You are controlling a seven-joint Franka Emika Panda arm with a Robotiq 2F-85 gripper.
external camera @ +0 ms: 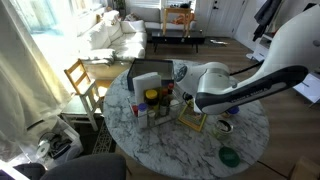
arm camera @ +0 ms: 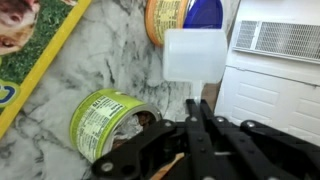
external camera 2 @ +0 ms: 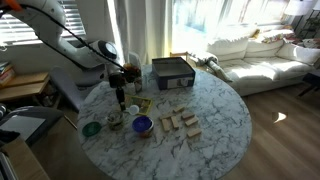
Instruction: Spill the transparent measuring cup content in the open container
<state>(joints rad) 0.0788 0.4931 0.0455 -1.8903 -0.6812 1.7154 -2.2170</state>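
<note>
The transparent measuring cup point(external camera 2: 114, 120) is a small white translucent cup with a thin handle. It is held in my gripper above the table and also shows in an exterior view point(external camera: 222, 125). The open container point(external camera 2: 172, 70) is a grey box at the far side of the table, seen in both exterior views point(external camera: 148, 73). My gripper point(arm camera: 196, 103) is nearly shut, holding the measuring cup by its handle. It hangs near the green-labelled can. The measuring cup shows in the wrist view.
Round marble table point(external camera 2: 225, 115). A blue-lidded jar point(external camera 2: 142, 125), a flat green dish point(external camera 2: 91, 128) and wooden blocks point(external camera 2: 180, 122) lie on it. The wrist view shows a green-labelled can point(arm camera: 105, 122), a white translucent measuring cup point(arm camera: 195, 52), a blue-lidded jar point(arm camera: 185, 14) and a yellow-edged book point(arm camera: 30, 45).
</note>
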